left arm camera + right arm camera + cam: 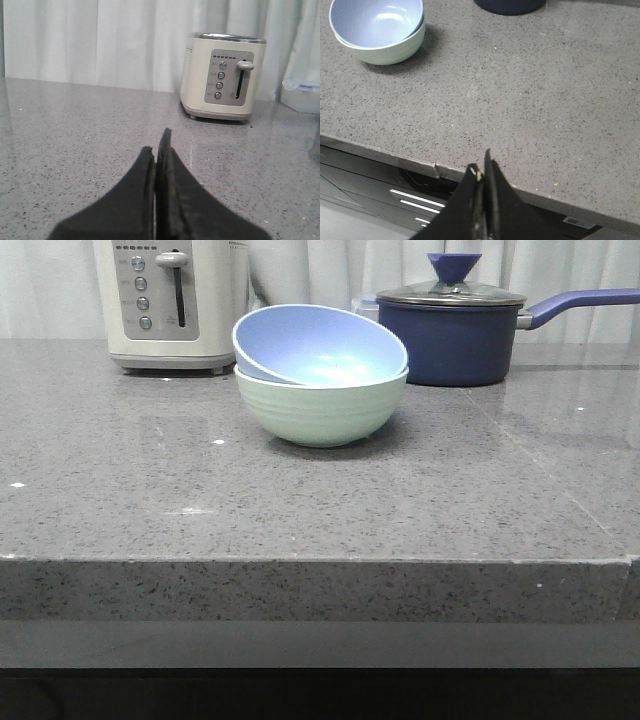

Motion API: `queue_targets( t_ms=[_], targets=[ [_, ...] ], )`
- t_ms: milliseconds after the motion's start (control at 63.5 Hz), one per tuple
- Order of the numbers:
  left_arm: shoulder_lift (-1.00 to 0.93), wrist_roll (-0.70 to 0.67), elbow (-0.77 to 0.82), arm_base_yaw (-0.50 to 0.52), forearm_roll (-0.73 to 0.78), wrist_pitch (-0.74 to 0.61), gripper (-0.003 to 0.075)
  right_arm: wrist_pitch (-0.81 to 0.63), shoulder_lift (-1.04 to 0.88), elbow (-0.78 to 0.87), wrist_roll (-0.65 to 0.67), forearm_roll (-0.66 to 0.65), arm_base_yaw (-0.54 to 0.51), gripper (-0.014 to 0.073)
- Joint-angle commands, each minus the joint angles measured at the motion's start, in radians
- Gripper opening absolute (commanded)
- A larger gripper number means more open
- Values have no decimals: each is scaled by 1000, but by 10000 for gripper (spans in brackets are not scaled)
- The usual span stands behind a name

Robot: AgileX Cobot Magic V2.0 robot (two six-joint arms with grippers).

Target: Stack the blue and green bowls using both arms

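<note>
1. The blue bowl sits tilted inside the green bowl on the grey tabletop; most of the blue bowl's outer wall is hidden by the green rim, and only a sliver shows on its left side.
2. In the front view neither arm appears, so the fingers can be judged only from the wrist cameras.
3. The left gripper has its fingers pressed together with nothing between them. Ahead of its tips lies bare tabletop, and beyond that stands a cream toaster. Neither bowl appears in this view.
4. The right gripper likewise has its fingers closed and empty, hovering over the tabletop's front edge. The stacked bowls lie well ahead of the tips and off to one side, apart from them.
5. A navy saucepan stands behind the bowls; in the right wrist view only its base edge shows, cut off by the frame.
</note>
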Motion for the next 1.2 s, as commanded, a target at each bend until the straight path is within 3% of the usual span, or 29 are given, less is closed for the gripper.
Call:
queue_targets(
  t_ms=[0, 1070, 1181],
  targets=[
    [-19, -7, 4, -16, -3, -64, -20, -66, 6, -26, -1, -8, -6, -54],
    [-17, -7, 4, -16, -3, -63, -20, -66, 6, -26, -1, -8, -6, -54],
    [-17, -7, 4, -16, -3, -63, -20, -104, -27, 11, -1, -51, -27, -54]
  ],
)
